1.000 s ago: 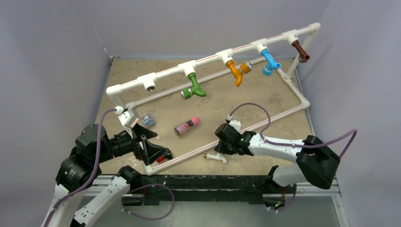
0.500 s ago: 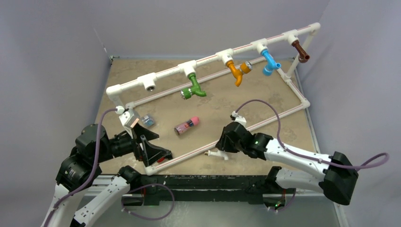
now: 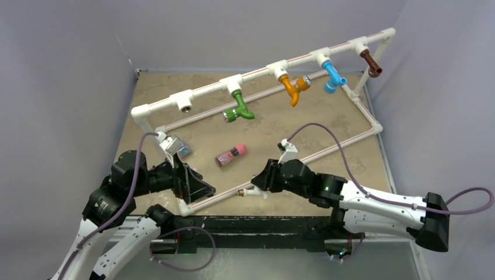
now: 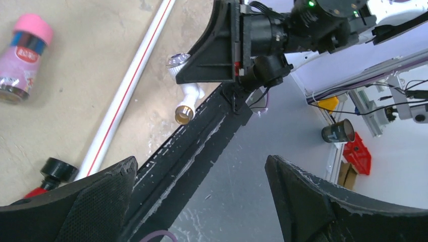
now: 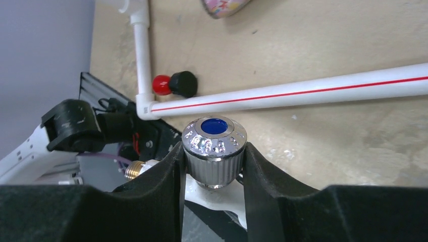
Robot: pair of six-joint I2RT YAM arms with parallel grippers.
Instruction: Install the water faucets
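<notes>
Nearest to me, at the low edge of the overhead view, the two arms stand on a black base rail (image 3: 257, 224). In the lower left, the left gripper (image 3: 195, 186) hangs with its two black fingers (image 4: 75, 201) wide apart, just above the near left corner of the white plastic pipe frame with a red stripe (image 3: 359, 136). In the lower middle, the right gripper (image 3: 258, 182) is clamped on the white plastic faucet (image 5: 214, 151), at its ribbed chrome knob. In its wrist view the two black pads (image 5: 161, 181) press on both sides of this knob, whose top carries a blue dot, and the white body goes down between them. From above, this faucet is just in front of the near rail of the frame, with its brass threaded end (image 3: 240, 192) pointing to the left. Whether it touches the tan stone-patterned table (image 3: 274, 131) I cannot tell. Beside the frame corner a small red and black piece (image 5: 174, 83) lies on the table. Further in, at the middle of the view, a short cylinder with a pink cap (image 3: 229, 155) lies on its side inside the frame, well apart from both grippers. At the far side the raised upper pipe runs from the middle left to the upper right. Its leftmost T-fitting (image 3: 185, 107) shows an open socket. From the next fittings hang a green plastic faucet (image 3: 238, 111), an orange plastic faucet (image 3: 292, 87), a blue plastic faucet (image 3: 333, 76) and, in the upper right corner, a brown plastic faucet (image 3: 370, 63).
</notes>
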